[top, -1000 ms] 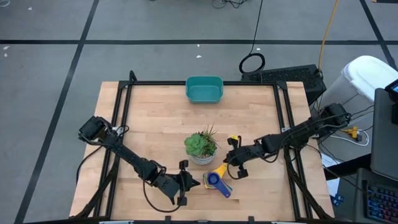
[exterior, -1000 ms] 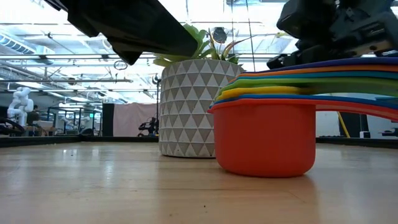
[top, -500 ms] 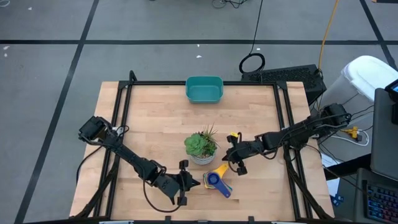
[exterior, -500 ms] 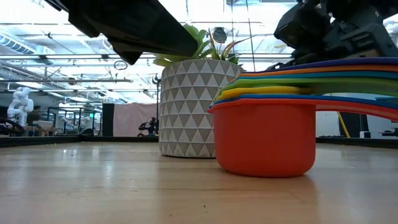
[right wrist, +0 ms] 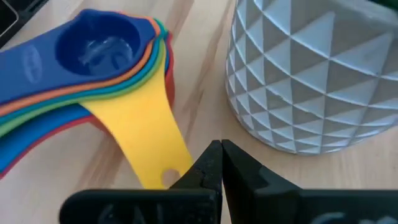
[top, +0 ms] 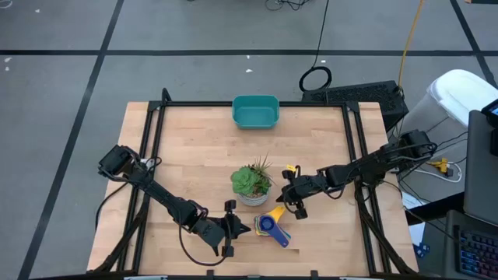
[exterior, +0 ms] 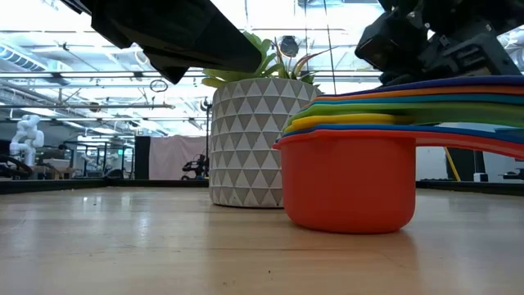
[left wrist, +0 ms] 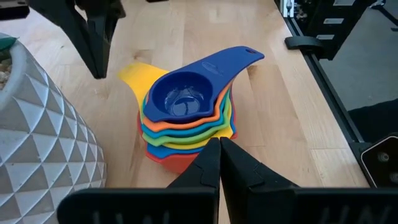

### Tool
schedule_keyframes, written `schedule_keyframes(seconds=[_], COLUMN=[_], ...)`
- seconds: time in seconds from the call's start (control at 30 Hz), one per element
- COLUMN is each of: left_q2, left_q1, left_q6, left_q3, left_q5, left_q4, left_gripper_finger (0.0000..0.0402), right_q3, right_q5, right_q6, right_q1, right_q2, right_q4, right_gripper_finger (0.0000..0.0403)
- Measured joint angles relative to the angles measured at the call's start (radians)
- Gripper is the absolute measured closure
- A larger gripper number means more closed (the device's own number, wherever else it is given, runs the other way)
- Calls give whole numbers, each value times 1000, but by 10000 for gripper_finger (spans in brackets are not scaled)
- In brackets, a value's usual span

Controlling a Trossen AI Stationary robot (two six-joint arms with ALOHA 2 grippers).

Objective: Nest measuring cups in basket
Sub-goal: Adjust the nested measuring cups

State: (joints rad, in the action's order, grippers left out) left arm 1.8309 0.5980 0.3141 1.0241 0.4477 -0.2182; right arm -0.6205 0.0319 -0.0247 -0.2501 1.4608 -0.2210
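The measuring cups (top: pixel 271 225) sit already nested in one stack on the desk (top: pixel 194 148), near its front edge and just beside the white patterned plant pot (top: pixel 252 197), while the teal basket (top: pixel 255 111) waits well apart at the far edge. Judging by that, the stacking is done and the whole pile has yet to reach the basket. The stack runs from a red-orange cup at the bottom up through yellow, green, teal and orange to a small dark blue one on top; the handles fan out, the yellow one pointing apart from the rest. The left claw (top: pixel 243 229) is clenched, empty, aimed at the stack from one side; the right claw (top: pixel 286 194), also clenched and empty, hovers near the yellow handle, probably lining up a grasp
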Motion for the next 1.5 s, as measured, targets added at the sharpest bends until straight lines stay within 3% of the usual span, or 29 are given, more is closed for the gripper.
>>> schedule_keyframes(seconds=[0.4,0.97,1.37,1.5], left_q2=[0,0,0,0], left_q1=[0,-1,-1,-1], left_q6=[-6,-5,12,17], left_q3=[0,0,0,0], left_q5=[-1,-1,-3,-52], left_q4=[0,-4,-3,-4], left_gripper_finger=[397,396,398,392], right_q3=[0,0,0,0], right_q5=[78,77,18,21], right_q6=[-53,-165,-143,-146], right_q1=[-9,-161,-156,-156], right_q2=[56,56,55,55], right_q4=[-59,-59,-50,-47], right_gripper_finger=[403,403,403,403])
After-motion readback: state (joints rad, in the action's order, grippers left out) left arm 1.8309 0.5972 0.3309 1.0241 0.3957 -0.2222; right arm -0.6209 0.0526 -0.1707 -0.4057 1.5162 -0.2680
